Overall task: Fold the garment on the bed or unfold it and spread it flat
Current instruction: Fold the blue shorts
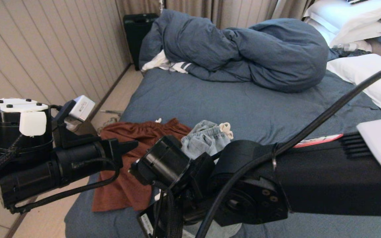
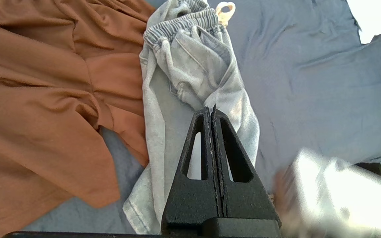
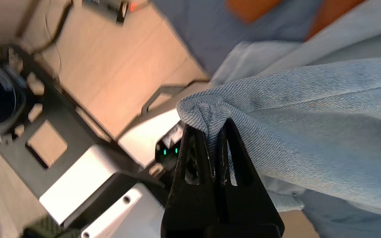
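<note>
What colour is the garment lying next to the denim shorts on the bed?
Rust brown, plain with no pattern: the garment shows best in the left wrist view, beside the light-blue denim shorts.

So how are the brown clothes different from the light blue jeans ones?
The brown garment is rust-coloured, smooth cloth lying loose on the bed. The light blue denim garment is paler, has a ribbed waistband, and the right gripper pinches its edge. The brown one spreads wider; the denim one is bunched narrow. Both are wrinkled, side by side.

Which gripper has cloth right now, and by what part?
The right gripper is shut on a bunched fold at the edge of the light denim garment. The left gripper is shut, holding nothing.
</note>
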